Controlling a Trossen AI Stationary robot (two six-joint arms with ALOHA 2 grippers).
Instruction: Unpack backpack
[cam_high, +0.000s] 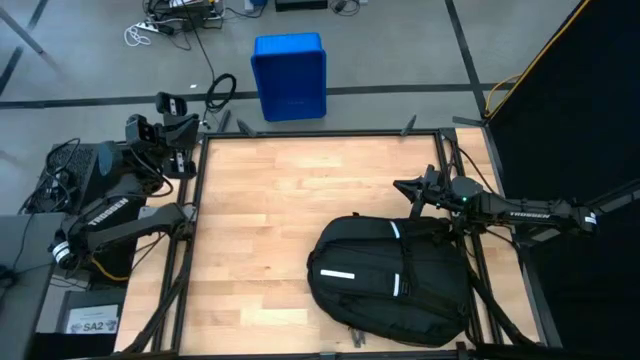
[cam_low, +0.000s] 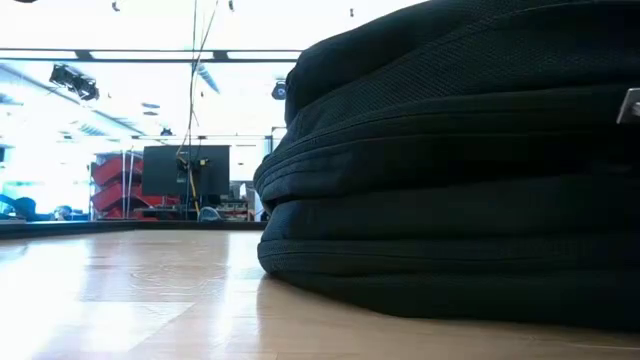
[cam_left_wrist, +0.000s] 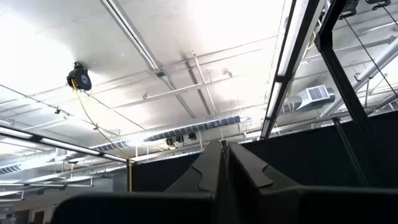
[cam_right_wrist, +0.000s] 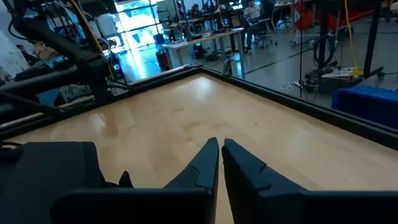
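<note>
The black backpack (cam_high: 390, 282) lies flat on the wooden table (cam_high: 270, 200) near its right front corner, with the face that bears thin white strips turned up. It fills the right of the low view as a dark bulk (cam_low: 460, 160). My right gripper (cam_high: 402, 187) hovers shut just beyond the backpack's far edge, pointing toward the table's left; its fingers (cam_right_wrist: 219, 152) have nothing between them. My left gripper (cam_left_wrist: 221, 152) is shut too, parked off the table's far left corner (cam_high: 165, 125) and pointing up at the ceiling.
A blue bin (cam_high: 290, 75) stands on the floor beyond the far edge, with cables near it. Black frame rails (cam_high: 320, 135) run around the tabletop. A black curtain (cam_high: 570, 110) closes off the right side. The table's left half is bare wood.
</note>
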